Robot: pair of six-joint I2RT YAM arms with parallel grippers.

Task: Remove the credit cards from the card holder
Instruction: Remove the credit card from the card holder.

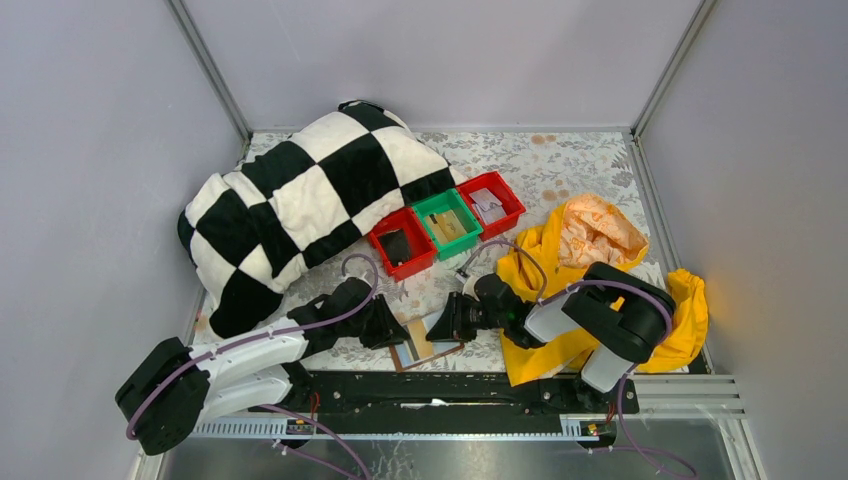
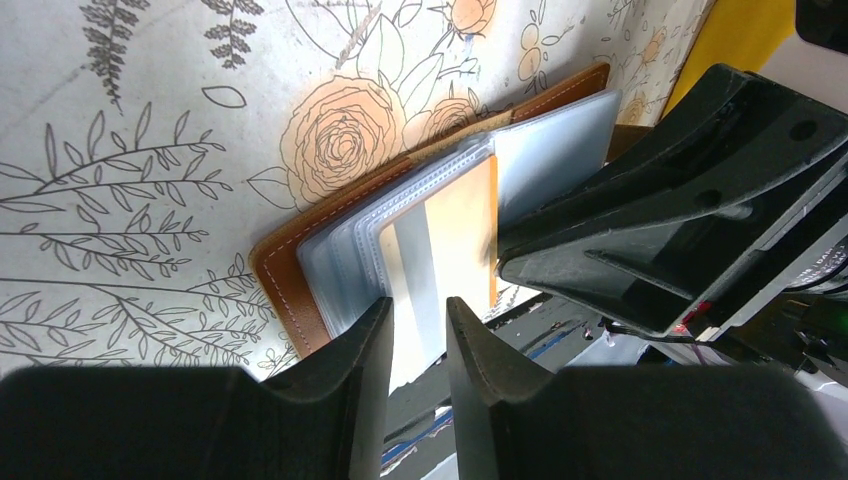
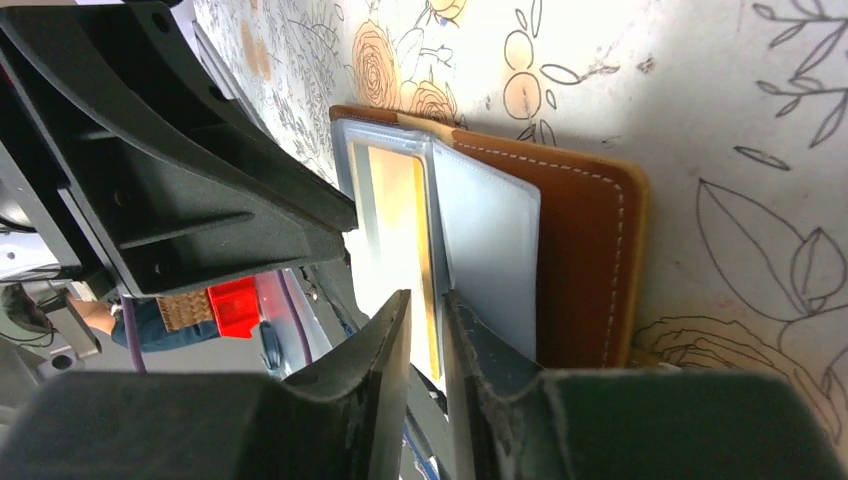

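Note:
The brown card holder (image 1: pixel 424 350) lies open at the table's near edge, between my two grippers. In the left wrist view its leather border (image 2: pixel 290 270) frames clear pocket pages, and a tan and grey credit card (image 2: pixel 440 240) sticks out past its near edge. My left gripper (image 2: pixel 418 310) is over that card with its jaws a narrow gap apart, and the card's face shows in the gap. My right gripper (image 3: pixel 427 300) is over the other side of the holder (image 3: pixel 585 260), jaws also narrowly apart, at the gold edge of the card (image 3: pixel 395 220). I cannot see either gripper pinching anything.
A black and white checkered blanket (image 1: pixel 300 200) fills the back left. Two red bins (image 1: pixel 403 245) (image 1: pixel 492 203) and a green bin (image 1: pixel 448 222) stand mid-table. A yellow cloth (image 1: pixel 540 265) lies under the right arm. A black rail (image 1: pixel 450 385) runs along the near edge.

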